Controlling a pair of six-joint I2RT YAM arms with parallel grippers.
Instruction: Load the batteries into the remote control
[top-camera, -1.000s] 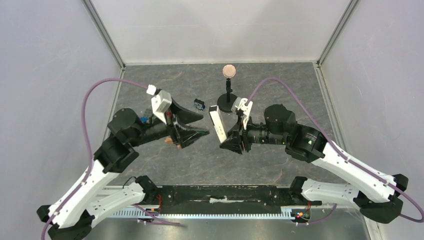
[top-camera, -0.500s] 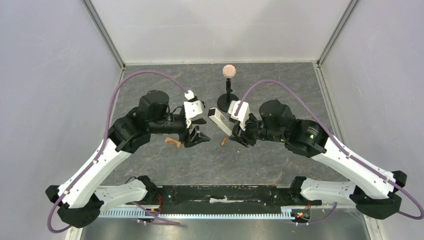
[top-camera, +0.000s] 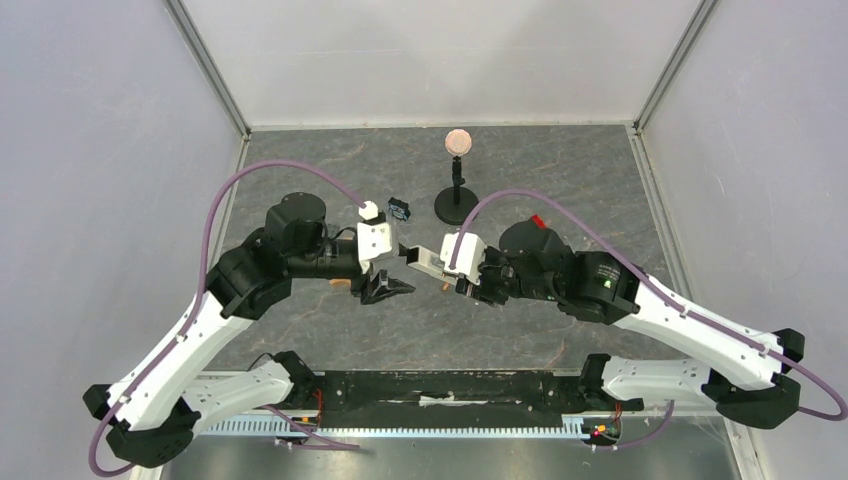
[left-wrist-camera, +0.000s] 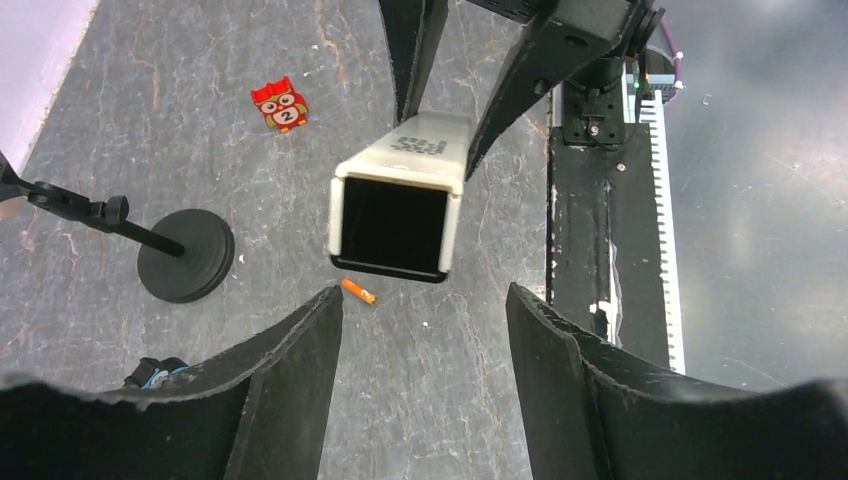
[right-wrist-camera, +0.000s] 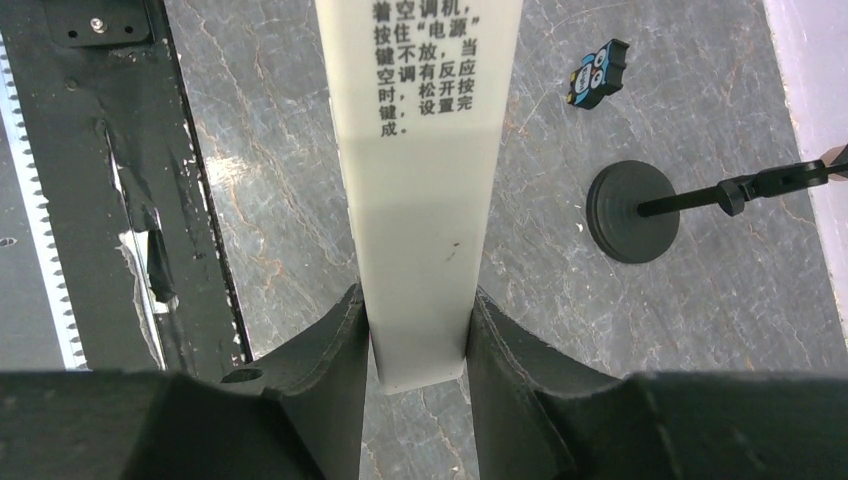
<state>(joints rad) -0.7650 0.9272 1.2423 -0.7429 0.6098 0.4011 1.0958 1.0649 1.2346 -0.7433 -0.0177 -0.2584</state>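
right gripper (right-wrist-camera: 416, 310): clamps remote control (right-wrist-camera: 420, 200)
left gripper (left-wrist-camera: 425, 300): fingers wide, empty
battery (left-wrist-camera: 357, 291): 7 o'clock of remote control, left wrist view

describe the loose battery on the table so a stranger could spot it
On the grey stone-look table, find the black round-based stand and the white remote held above the surface beside it. In the left wrist view the battery lies just below the remote's dark open end. It is a tiny orange cylinder, not flat like the red owl tile.

The remote control (right-wrist-camera: 420, 200) looks smooth matt white plastic; the table (right-wrist-camera: 620, 330) is grey, marble-veined and faintly glossy.
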